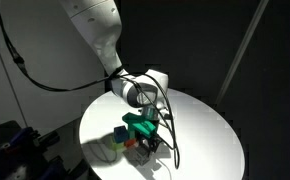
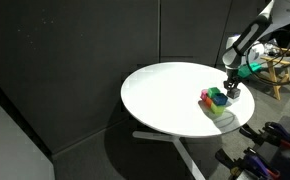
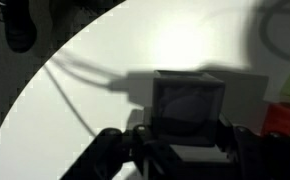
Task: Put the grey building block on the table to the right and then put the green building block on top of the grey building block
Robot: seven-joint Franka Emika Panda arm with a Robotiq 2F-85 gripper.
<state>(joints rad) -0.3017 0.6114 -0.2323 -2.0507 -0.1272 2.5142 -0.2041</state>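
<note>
White table (image 2: 165, 95); grey building block (image 3: 188, 108) (shadowed)

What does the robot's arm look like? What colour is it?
The arm is white and made of fat, rounded pieces. Near its end is a round silver-and-black wrist joint. The gripper has dark, nearly black fingers. A black cable hangs in a loop and runs to the arm.
</note>
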